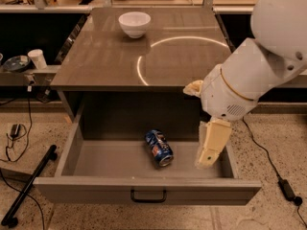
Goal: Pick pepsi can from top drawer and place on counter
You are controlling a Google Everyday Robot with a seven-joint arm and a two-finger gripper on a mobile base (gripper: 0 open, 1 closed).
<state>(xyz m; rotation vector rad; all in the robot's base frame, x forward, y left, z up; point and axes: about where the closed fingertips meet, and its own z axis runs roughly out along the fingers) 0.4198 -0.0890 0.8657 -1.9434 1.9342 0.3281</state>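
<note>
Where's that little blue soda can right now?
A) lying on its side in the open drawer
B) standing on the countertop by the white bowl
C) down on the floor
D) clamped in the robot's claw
A: the pepsi can lies on its side in the open top drawer, and the gripper hangs to its right, apart from it.
</note>
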